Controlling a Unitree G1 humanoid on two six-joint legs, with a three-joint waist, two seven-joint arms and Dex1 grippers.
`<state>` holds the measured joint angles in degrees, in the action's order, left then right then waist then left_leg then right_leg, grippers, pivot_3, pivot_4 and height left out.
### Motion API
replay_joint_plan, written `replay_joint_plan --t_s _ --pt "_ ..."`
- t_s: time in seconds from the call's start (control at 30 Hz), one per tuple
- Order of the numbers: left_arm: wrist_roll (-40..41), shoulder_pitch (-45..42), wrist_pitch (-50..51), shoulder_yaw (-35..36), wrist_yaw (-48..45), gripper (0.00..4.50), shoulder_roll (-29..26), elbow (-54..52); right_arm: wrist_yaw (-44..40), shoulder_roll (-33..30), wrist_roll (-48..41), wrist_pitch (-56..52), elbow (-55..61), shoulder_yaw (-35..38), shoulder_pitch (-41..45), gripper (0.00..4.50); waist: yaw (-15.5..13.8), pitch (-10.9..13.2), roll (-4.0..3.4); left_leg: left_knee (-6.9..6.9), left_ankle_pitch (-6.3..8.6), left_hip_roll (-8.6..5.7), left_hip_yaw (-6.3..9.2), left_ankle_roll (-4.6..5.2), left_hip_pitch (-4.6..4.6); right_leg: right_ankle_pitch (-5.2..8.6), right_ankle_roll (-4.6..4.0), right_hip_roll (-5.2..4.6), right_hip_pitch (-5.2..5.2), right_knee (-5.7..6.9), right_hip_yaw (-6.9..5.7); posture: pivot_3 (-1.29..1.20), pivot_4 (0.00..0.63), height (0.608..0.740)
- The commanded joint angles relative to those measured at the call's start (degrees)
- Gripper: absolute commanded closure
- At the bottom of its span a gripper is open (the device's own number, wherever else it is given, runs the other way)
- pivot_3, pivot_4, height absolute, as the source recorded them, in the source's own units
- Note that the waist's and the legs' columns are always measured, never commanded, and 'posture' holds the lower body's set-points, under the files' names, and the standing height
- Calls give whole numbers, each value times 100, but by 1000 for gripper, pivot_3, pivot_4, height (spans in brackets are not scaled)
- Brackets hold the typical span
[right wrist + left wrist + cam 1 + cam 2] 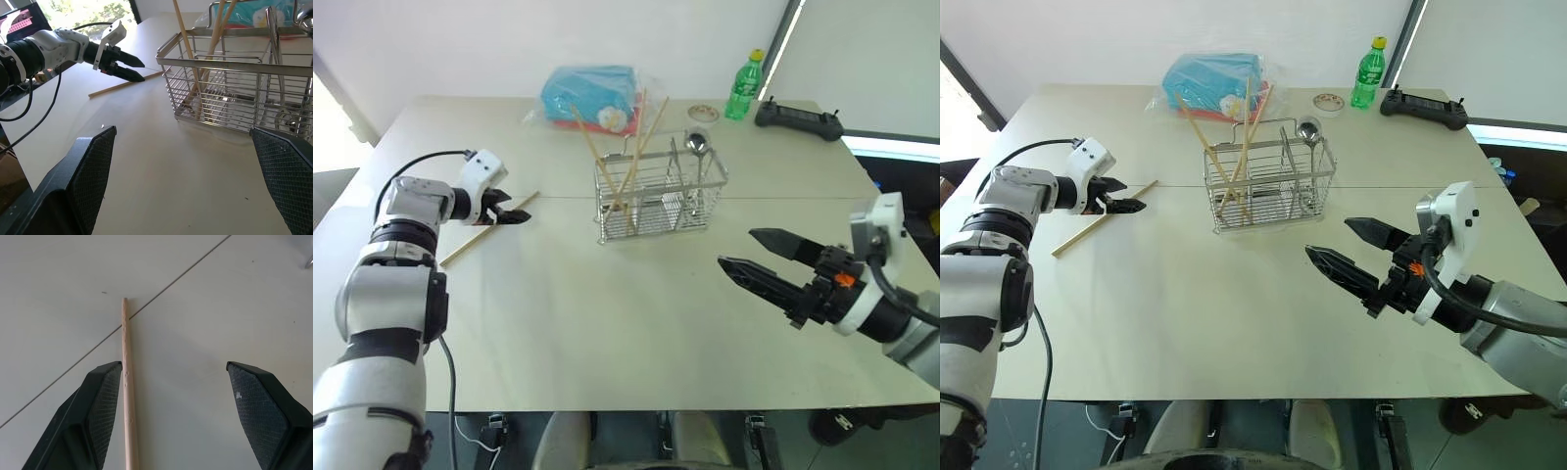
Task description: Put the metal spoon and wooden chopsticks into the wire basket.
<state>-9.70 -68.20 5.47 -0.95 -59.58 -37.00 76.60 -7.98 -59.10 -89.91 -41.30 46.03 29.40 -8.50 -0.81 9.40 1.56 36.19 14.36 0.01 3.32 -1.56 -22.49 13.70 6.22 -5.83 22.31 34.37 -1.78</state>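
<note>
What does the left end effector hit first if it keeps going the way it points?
Probably the table: the left end effector angles down at it, open, over the loose chopstick, which lies by one finger. The wire basket sits further along, though depth is unclear.

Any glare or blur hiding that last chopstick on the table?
Left eye view: bright window wash at the left edge, yet the chopstick reads clearly beside the left gripper. Left wrist view: sharp, even light, stick lying against one finger. Right wrist view: window glare behind, basket clear.
</note>
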Motion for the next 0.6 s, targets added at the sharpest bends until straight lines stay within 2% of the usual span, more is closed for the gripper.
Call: replay_joint_plan --t_s 0.03,0.37,0.6 --pt "98 -246 -37 148 232 798 -112 -65 -45 61 42 75 10 -3 77 0 2 0 0 0 0 0 0 0 0 0 0 0 0 0 0 0 150 720" --pt "-510 -135 -293 -275 1863 798 -110 22 42 108 23 89 47 20 47 0 1 0 0 0 0 0 0 0 2 -1 4 1 0 5 0 0 150 720" --pt "-886 55 -244 -651 1837 798 27 93 99 92 -35 92 98 104 -17 0 -2 0 1 0 0 -1 -2 0 2 -2 6 1 0 5 0 0 150 720"
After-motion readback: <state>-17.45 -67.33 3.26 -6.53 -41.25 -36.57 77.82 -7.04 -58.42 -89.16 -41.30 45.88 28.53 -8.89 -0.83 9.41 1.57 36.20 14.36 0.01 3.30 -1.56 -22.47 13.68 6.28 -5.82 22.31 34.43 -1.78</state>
